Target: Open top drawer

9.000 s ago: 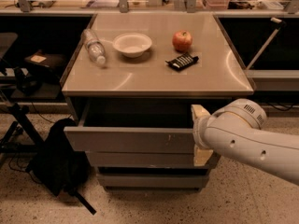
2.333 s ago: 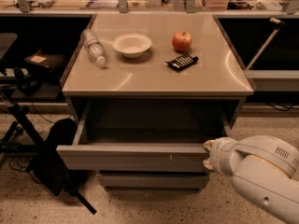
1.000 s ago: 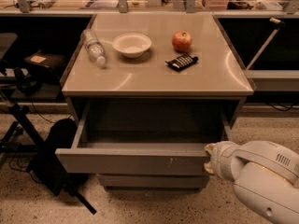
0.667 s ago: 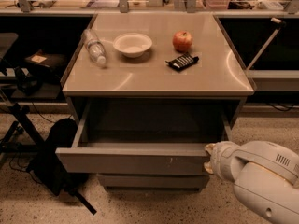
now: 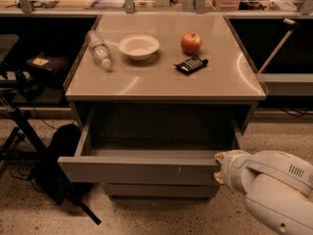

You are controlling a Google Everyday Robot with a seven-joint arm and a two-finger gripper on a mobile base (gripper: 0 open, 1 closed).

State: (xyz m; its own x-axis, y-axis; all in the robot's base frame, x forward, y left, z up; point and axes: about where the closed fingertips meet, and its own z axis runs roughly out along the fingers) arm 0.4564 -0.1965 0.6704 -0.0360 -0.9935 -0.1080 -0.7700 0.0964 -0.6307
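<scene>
At the right end of the top drawer (image 5: 142, 169), your gripper (image 5: 218, 168) is sitting against the edge of the front panel, most likely because this flat front is offering no handle to hook. Whether it is clamped on the panel or spread, I cannot tell. The top drawer is standing well out from the cabinet with its bare interior showing, so the opening is looking nearly or fully done. On the tabletop (image 5: 161, 84) above, the bottle (image 5: 100, 50), bowl (image 5: 139, 46), apple (image 5: 190, 43) and dark packet (image 5: 190, 64) are lying back from the front lip, so the drawer should not be disturbing them.
</scene>
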